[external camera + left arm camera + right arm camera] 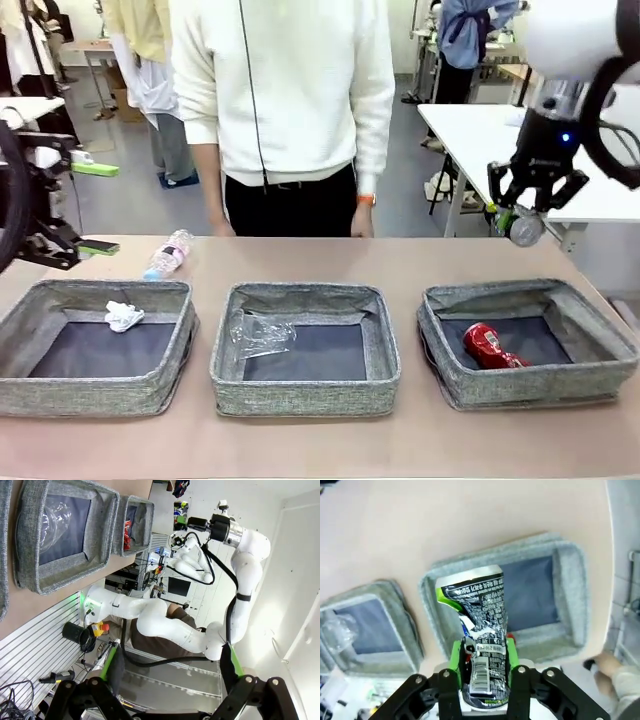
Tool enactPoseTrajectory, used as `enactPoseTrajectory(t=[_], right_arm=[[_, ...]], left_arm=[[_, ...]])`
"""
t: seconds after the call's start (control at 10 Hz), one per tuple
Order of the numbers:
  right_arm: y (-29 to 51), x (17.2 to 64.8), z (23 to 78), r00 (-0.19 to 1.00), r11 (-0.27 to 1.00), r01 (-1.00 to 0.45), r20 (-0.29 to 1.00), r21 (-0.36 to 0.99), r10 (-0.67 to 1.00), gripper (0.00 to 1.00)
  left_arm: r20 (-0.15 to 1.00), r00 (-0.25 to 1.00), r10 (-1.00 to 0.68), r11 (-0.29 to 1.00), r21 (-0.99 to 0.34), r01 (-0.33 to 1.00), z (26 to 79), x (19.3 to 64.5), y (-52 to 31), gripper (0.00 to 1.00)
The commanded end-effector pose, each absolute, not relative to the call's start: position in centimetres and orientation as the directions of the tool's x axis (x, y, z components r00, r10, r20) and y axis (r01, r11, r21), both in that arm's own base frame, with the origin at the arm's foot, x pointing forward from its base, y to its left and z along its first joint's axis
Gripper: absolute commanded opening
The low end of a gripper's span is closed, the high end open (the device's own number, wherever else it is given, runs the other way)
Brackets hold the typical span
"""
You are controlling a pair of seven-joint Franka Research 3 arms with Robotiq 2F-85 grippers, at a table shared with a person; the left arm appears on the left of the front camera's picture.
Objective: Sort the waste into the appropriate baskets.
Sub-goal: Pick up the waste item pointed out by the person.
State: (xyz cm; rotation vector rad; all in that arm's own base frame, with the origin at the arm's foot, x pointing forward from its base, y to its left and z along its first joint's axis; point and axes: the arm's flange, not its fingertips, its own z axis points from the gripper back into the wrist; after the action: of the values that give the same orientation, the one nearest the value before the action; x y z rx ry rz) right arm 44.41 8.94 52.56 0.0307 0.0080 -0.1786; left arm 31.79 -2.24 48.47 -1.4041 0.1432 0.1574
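My right gripper (524, 214) hangs above the far side of the right basket (600, 380), shut on a dark can with green marks (480, 615) whose silver end (526, 230) faces the front camera. In the right wrist view that basket's rim (567, 555) lies below the can. A red dented can (490, 345) lies in it. The middle basket (300, 395) holds a crumpled clear bottle (260, 333). A white tissue wad (123, 315) rests in the left basket (90, 395). Another clear bottle (168, 255) lies on the table behind the left basket. My left gripper (95, 207) stands open at the left edge.
A person in a white sweater (285, 90) stands at the far side, arms down, one hand (615, 675) near the table edge. The tan table (320, 440) has bare room in front of and behind the baskets. A white table (470, 125) stands at the back right.
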Motion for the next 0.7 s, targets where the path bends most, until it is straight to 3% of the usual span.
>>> enactPoseTrajectory(t=[0.0,0.2,0.3,0.4,0.6], right_arm=[[9.4,46.0,49.4,0.981,0.979,0.192,-0.037,0.067,-0.190,0.00],[8.9,44.4,52.6,0.984,0.984,0.178,-0.011,0.030,-0.177,0.00],[9.9,44.5,50.9,0.984,0.984,0.174,-0.030,0.025,-0.174,0.39],[10.5,46.0,48.4,0.971,0.970,0.227,-0.093,0.090,-0.219,0.39],[13.8,49.1,51.9,0.974,0.967,0.226,-0.036,0.117,-0.224,0.39]], left_arm=[[-0.205,0.978,0.032,0.139,-0.968,-0.207,49.0,31.8,-2.5,1.00],[-0.205,0.978,0.032,0.139,-0.968,-0.207,49.0,31.8,-2.5,1.00],[-0.205,0.978,0.032,0.139,-0.968,-0.207,49.0,31.8,-2.5,1.00],[-0.205,0.978,0.032,0.139,-0.968,-0.207,49.0,31.8,-2.5,1.00],[-0.205,0.978,0.032,0.139,-0.968,-0.207,49.0,31.8,-2.5,1.00]])
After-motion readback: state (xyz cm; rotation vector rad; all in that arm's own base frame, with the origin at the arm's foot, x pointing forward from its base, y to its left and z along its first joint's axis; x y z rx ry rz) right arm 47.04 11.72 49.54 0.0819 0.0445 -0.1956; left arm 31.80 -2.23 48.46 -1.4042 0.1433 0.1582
